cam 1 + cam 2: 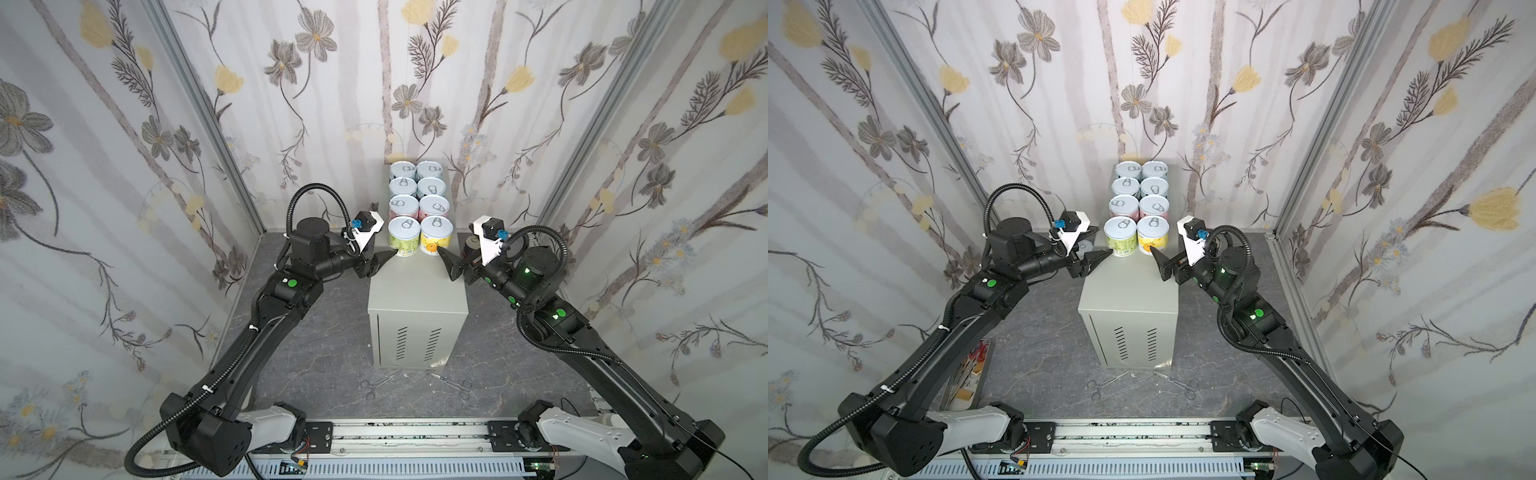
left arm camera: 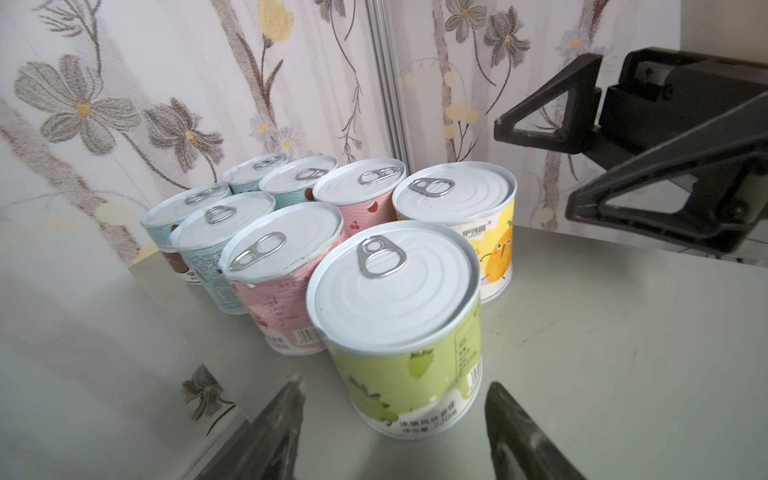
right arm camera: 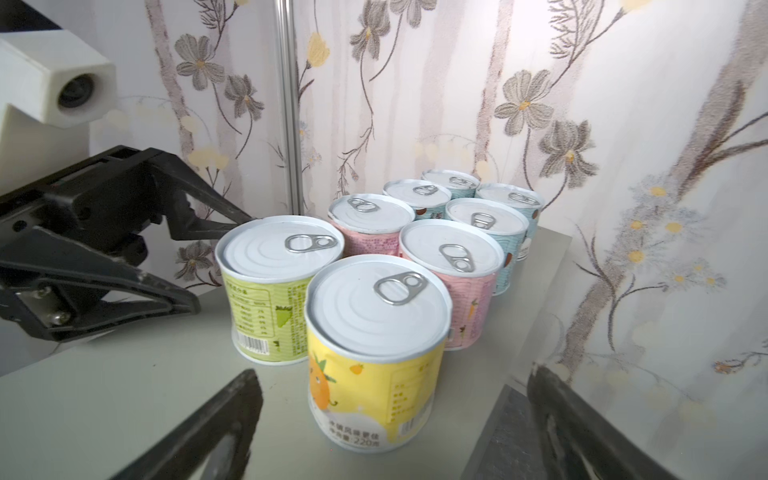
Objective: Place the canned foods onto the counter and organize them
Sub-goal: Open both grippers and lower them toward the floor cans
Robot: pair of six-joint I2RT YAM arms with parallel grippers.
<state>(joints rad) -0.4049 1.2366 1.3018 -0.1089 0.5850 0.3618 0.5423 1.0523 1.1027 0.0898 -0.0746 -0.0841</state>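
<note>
Several short canned foods stand in two tidy columns at the back of the light-grey counter (image 1: 417, 299) (image 1: 1127, 299). The front pair is a green can (image 1: 404, 237) (image 2: 399, 299) and a yellow can (image 1: 436, 236) (image 3: 374, 332). My left gripper (image 1: 386, 257) (image 2: 395, 415) is open at the green can's base, with a gap showing on each side of it. My right gripper (image 1: 446, 262) (image 3: 392, 386) is wide open around the yellow can's base and touches nothing. Both hover low over the counter top.
Two metal forceps (image 1: 376, 384) (image 1: 453, 382) lie on the dark marbled floor in front of the counter. A tray of small tools (image 1: 971, 374) sits at the left. A dark cylinder (image 1: 471, 245) is partly hidden behind my right wrist. Flowered walls close in all round.
</note>
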